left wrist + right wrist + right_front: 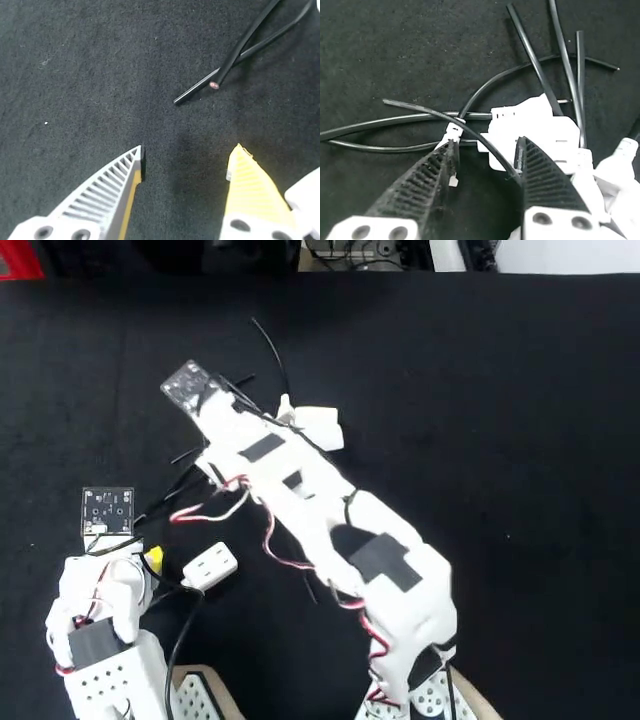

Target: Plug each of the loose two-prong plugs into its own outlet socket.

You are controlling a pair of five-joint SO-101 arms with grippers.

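Observation:
A white outlet socket (210, 565) with dark slots lies on the black table beside my left gripper (150, 560). In the left wrist view that gripper (189, 155) is open over bare cloth, with two black cable ends (215, 85) lying beyond its tips. A second white socket block (318, 428) sits beside the right arm, black cables fanning out around it. My right gripper (485, 152) is open just short of a white plug-and-socket body (530, 130). A thin black cable (470, 132) crosses between its fingertips, and a small white plug (454, 131) lies by one finger.
Loose black cables (270, 350) trail over the left part of the black tablecloth (500, 440). Red and white arm wires (270, 535) hang under the right arm. A white piece (620, 160) lies beside the right fingers. Open cloth spreads to the right.

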